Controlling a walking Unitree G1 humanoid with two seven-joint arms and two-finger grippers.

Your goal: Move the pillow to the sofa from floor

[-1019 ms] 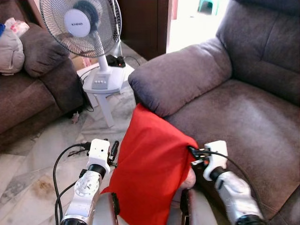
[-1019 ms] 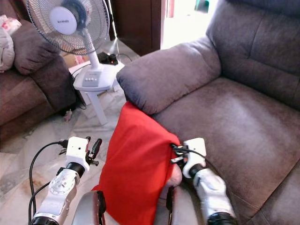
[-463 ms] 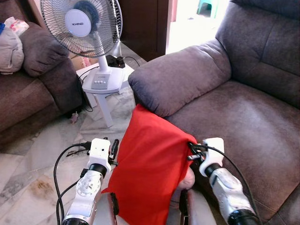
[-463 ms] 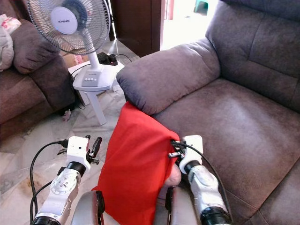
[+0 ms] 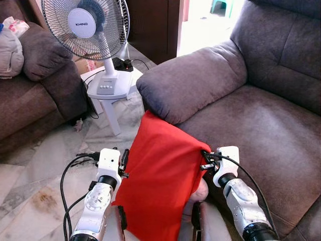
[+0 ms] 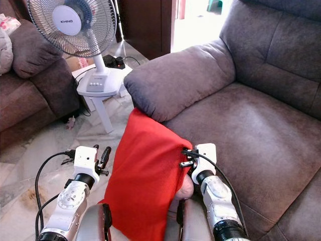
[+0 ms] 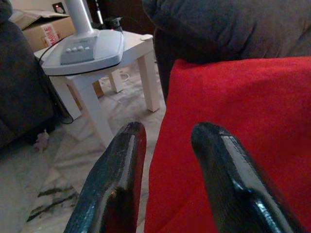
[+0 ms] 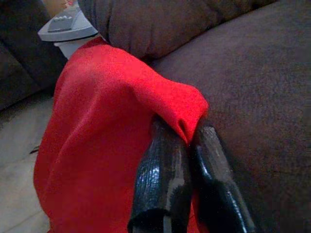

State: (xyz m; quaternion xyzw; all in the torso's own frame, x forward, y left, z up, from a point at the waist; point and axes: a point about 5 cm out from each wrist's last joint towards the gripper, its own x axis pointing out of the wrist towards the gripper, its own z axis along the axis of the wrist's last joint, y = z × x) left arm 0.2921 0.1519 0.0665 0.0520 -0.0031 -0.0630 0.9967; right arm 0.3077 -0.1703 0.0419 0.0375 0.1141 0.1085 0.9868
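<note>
Right, from the left eye view the red pillow [image 5: 160, 181] hangs in front of the robot, draped against the front edge of the grey-brown sofa [image 5: 261, 130], its top corner tucked just under the sofa's padded armrest [image 5: 193, 83] at about 12 o'clock from the pillow. The right claw [image 5: 204, 159] bites into the pillow's upper corner at roughly 3 o'clock of the cloth, clenched on the fabric right over the seat edge. The left claw [image 5: 123, 163] sits at the pillow's 9 o'clock edge, close beside the cloth. Beyond it, at 11 o'clock, a standing fan [image 5: 85, 27] rests on a small white desk [image 5: 108, 93], and a second dark sofa [image 5: 35, 85] fills the far 10 o'clock side, over a marble floor [image 5: 45, 165].

Over to the left wrist view: the two black fingers [image 7: 119, 184] are spread apart, released, with the pillow's red edge [image 7: 233, 121] running up between them and past the far one. I cannot tell whether either finger touches the cloth. The white desk [image 7: 97, 63] and the fan's base stand beyond.

Now the right wrist view: both fingers [image 8: 160, 179] are pressed tight together on a bunched fold of the pillow [image 8: 112, 121], with the sofa seat [image 8: 257, 87] beside it.
</note>
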